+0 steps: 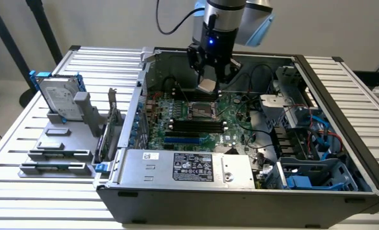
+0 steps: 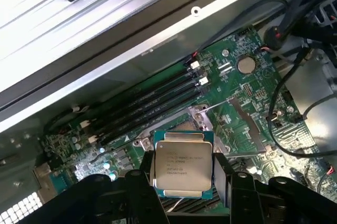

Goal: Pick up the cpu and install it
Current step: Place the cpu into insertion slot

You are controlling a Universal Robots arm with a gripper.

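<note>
My gripper [image 1: 208, 82] hangs over the open computer case, shut on the cpu [image 1: 207, 86], a small flat silver square held between the two black fingers. In the wrist view the cpu [image 2: 181, 167] shows its printed metal top, with fingers [image 2: 224, 176] on both sides of it. It hovers above the green motherboard [image 1: 196, 127], roughly over the open cpu socket [image 1: 204, 111]. In the wrist view the socket frame [image 2: 202, 116] lies right beyond the chip, next to the black memory slots [image 2: 152, 103].
The case's metal walls [image 1: 141, 86] surround the motherboard. Cables [image 1: 254, 81] and drive cages with blue parts [image 1: 311, 129] crowd the exterior view's right. A power supply [image 1: 183, 167] sits at the front. A hard drive [image 1: 60, 98] and grey holders [image 1: 55, 153] stand on the table at the exterior view's left.
</note>
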